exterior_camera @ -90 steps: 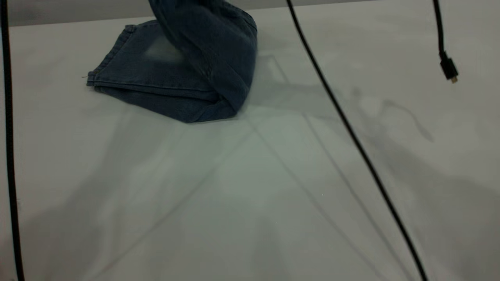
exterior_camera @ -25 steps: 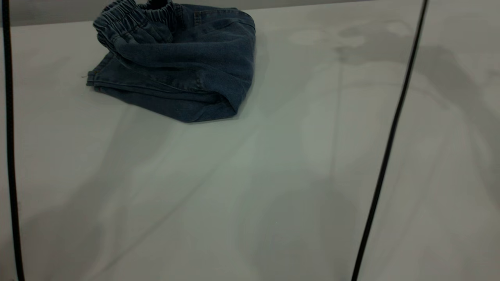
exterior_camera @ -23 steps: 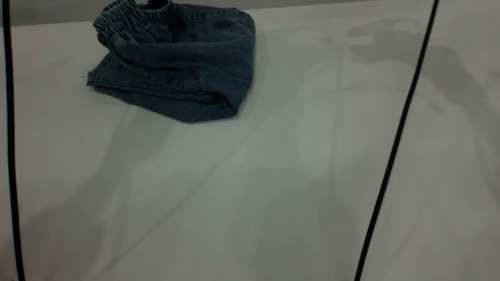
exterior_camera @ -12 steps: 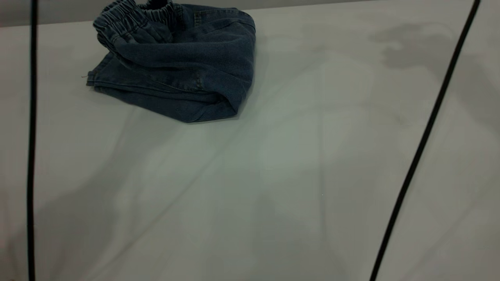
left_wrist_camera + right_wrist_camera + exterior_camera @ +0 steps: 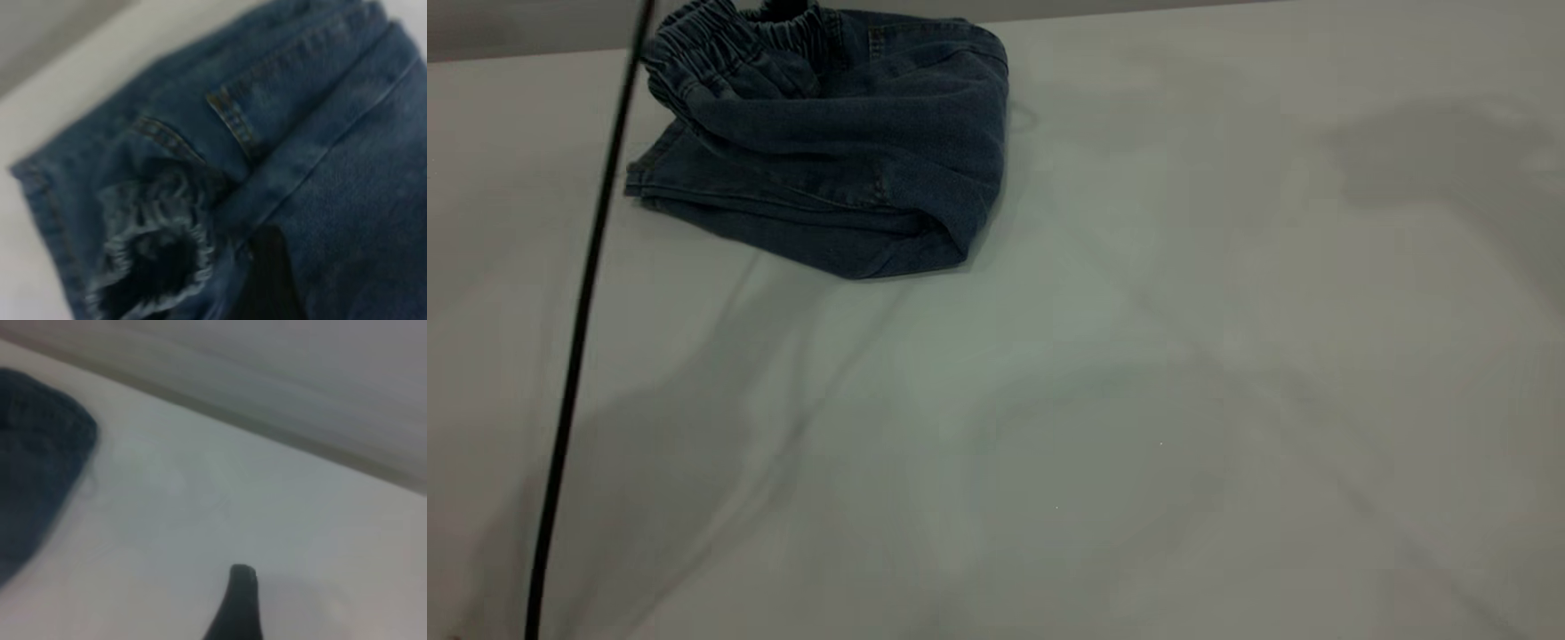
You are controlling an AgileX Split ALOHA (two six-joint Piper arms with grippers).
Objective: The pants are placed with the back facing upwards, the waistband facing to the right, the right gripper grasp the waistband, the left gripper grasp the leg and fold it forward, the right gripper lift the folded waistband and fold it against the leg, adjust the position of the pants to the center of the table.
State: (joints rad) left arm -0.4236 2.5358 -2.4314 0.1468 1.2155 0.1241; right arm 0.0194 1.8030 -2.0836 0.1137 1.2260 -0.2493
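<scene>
We read no writing anywhere. Pants (image 5: 845,151) lie folded in a bundle at the worktop (image 5: 1138,400) far edge, toward its left corner, waistband (image 5: 729,36) bunched on top at the far-left side. A black cable (image 5: 578,338) crosses the exterior view. Left pincer (image 5: 267,280) sits close over the denim, right pincer (image 5: 237,603) over bare worktop, pants well apart; we cannot tell either's state.

The pants (image 5: 845,151) lie folded on the table (image 5: 1103,373), at its far left part in the exterior view. The waistband (image 5: 729,40) sits bunched on top of the pants at their far left end. A cable (image 5: 583,302) hangs just left of the pants, crossing before the waistband's left end.
</scene>
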